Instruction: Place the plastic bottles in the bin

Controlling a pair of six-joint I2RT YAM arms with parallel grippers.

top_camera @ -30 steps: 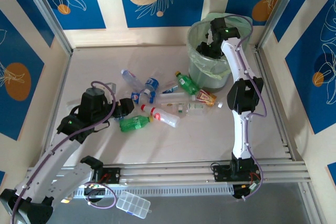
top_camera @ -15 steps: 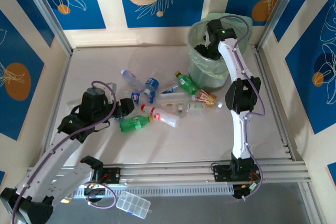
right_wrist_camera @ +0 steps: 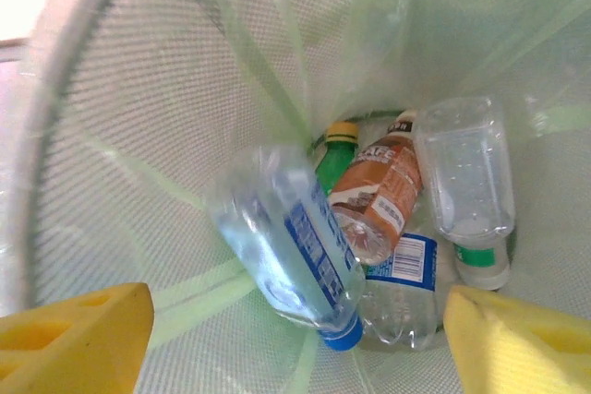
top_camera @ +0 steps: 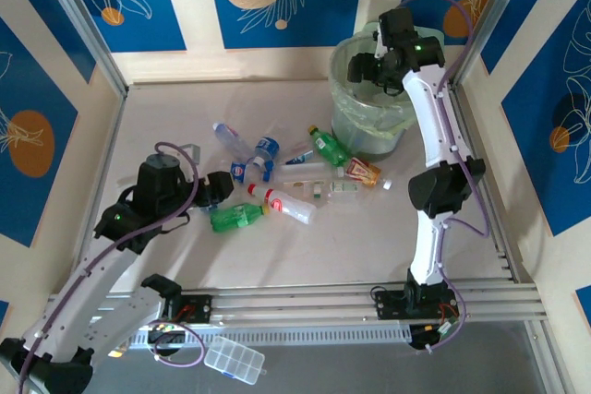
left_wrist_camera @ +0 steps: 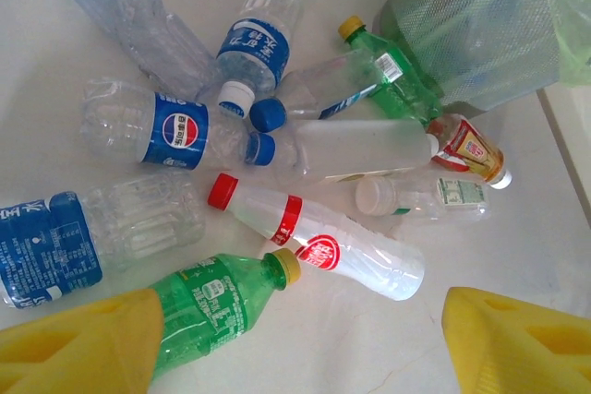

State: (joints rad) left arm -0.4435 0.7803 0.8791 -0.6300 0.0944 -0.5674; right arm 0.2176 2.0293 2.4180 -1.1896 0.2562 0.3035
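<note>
Overhead, right tool (top_camera: 360,69) above bin (top_camera: 365,131) (jaws apart), arm (top_camera: 436,122) outstretched

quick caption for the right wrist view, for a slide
Open right gripper above the bin, several plastic bottles lying at its bottom.

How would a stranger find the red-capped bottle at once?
From the pale-green bin, look left to the bottle pile on the table. The red-capped bottle lies at its near edge, beside the nearer green bottle. Only it has a red cap.
</note>
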